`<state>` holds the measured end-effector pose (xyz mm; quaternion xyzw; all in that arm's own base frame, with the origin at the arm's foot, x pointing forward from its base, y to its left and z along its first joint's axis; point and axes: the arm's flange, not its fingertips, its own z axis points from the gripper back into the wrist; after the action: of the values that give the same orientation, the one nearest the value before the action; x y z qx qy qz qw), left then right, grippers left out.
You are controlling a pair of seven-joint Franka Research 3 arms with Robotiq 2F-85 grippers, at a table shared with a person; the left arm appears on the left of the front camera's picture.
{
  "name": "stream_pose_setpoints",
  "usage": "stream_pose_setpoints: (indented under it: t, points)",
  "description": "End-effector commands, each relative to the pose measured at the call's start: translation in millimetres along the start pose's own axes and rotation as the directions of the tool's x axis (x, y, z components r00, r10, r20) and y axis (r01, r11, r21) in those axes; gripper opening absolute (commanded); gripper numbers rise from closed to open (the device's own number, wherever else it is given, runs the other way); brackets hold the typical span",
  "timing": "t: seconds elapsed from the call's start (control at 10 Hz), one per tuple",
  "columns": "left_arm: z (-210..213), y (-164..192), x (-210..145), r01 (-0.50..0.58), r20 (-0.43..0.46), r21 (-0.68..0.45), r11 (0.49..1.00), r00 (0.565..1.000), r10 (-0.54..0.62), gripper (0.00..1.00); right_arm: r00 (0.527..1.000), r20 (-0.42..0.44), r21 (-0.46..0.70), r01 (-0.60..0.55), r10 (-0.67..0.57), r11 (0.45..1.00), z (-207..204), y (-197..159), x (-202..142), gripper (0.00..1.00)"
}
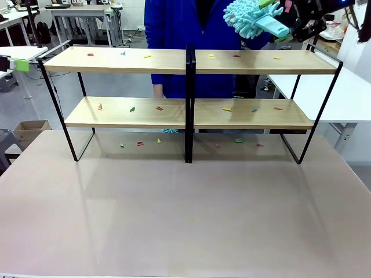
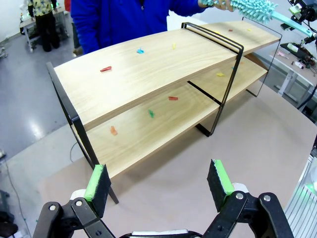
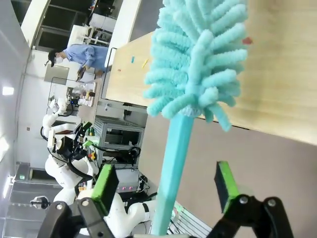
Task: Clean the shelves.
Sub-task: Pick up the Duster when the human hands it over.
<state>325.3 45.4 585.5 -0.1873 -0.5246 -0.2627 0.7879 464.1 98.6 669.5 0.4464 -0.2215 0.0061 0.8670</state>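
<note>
Green-padded and spread wide, the left gripper (image 2: 158, 171) is hanging empty above the pale table (image 2: 257, 148). The shelves (image 2: 148, 64) are standing side by side toward its 12 o'clock, with small coloured scraps (image 2: 105, 69) lying on their boards. At 1 o'clock in the front view, the right gripper (image 3: 166, 171) is holding its jaws well apart on either side of a teal chenille duster's (image 3: 198, 64) handle, neither pad touching it, while the fluffy head is hovering above the right-hand unit's top board, in front of a person in blue (image 1: 174, 23).
</note>
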Motion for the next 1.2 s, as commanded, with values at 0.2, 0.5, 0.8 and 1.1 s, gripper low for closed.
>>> stream_pose_setpoints:
  t: [0.2, 0.5, 0.8, 1.1]
  points:
    - [-0.9, -0.1, -0.2, 0.001, -0.002, -0.001, 1.0, 1.0, -0.001, 1.0, 0.997, 0.074, -0.011, 0.007, -0.006, 1.0, -6.9, -0.2, -7.4, 0.0]
    - [-0.9, -0.1, -0.2, 0.001, -0.002, -0.001, 1.0, 1.0, -0.001, 1.0, 0.996, 0.092, -0.01, 0.002, -0.001, 1.0, -6.2, -1.5, -7.0, 0.15]
    - [-0.9, -0.1, -0.2, 0.001, -0.002, -0.001, 1.0, 1.0, -0.001, 1.0, 0.995, 0.099, -0.031, 0.012, -0.009, 0.999, -9.9, -6.0, -5.6, 0.0]
    - [-0.9, -0.1, -0.2, 0.001, -0.002, -0.001, 1.0, 1.0, -0.001, 1.0, 0.995, 0.1, -0.039, 0.005, -0.001, 0.999, -6.0, -8.6, -5.9, 0.0]
